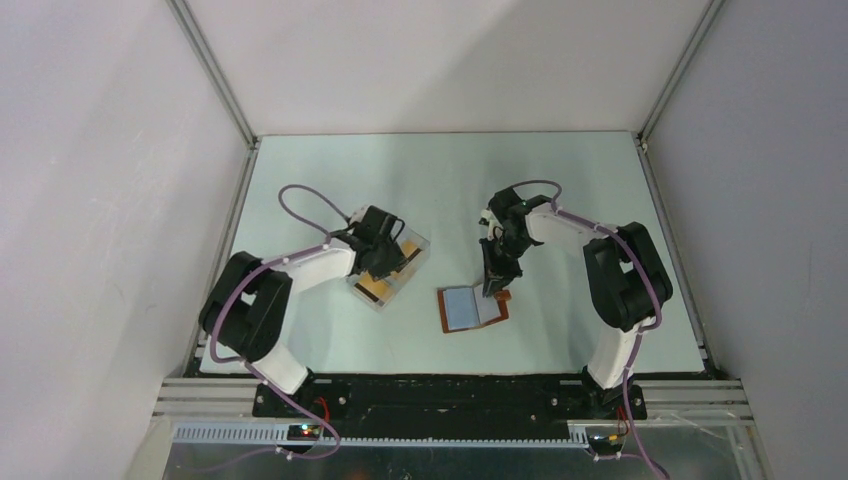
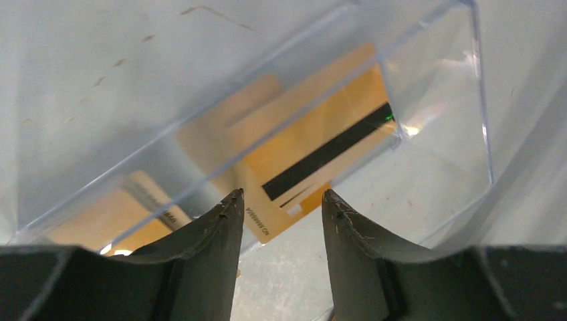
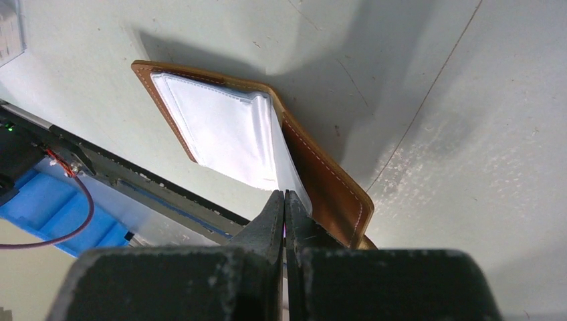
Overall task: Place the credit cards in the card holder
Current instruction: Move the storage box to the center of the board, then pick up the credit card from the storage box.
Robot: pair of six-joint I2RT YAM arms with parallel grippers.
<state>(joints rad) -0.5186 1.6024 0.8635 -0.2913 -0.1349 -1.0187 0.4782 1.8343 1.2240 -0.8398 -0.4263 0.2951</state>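
Note:
Several orange-gold credit cards (image 2: 314,144), one showing a dark stripe, lie inside a clear plastic box (image 2: 438,73) at the left (image 1: 392,272). My left gripper (image 2: 281,200) is open and empty, its tips just above the box's middle. The brown leather card holder (image 3: 331,184) lies open on the table (image 1: 468,308), its pale inner pockets (image 3: 220,127) facing up. My right gripper (image 3: 285,194) is shut at the holder's right half (image 1: 493,287), pinching the raised edge of an inner pocket flap. No card is in either gripper.
Grey walls and metal frame rails (image 1: 212,62) enclose the table. The black base rail (image 1: 450,392) runs along the near edge, close to the holder. Bare tabletop (image 1: 450,180) lies behind both arms.

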